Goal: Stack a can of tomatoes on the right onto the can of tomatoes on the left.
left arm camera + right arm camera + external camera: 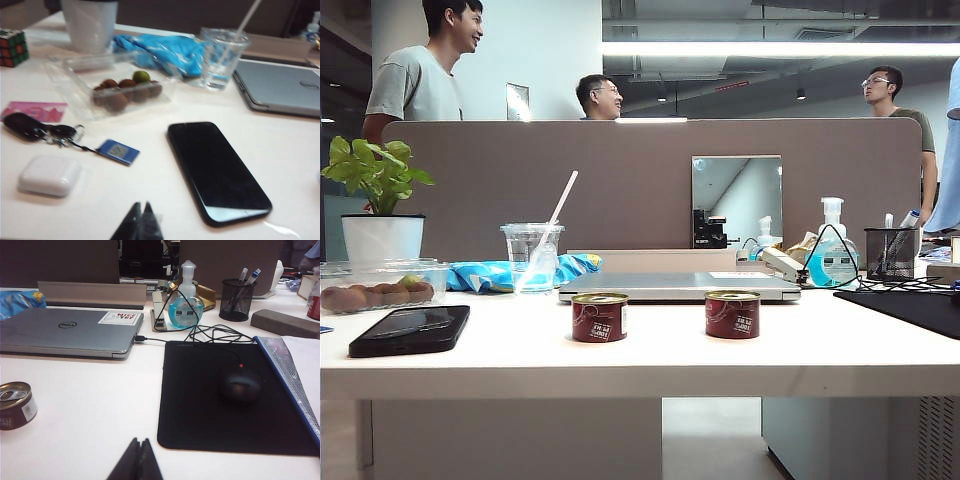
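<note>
Exterior view: the left can and the right can stand apart near the table's front edge, bare tabletop between them, the closed laptop just behind and a phone off to the left; neither gripper shows here.

Left wrist view: the left gripper — fingertips pressed together, holding nothing — hangs over white table beside the phone.

Right wrist view: the right gripper, likewise closed and empty, sits over open table between a can and the black mouse pad.
</note>
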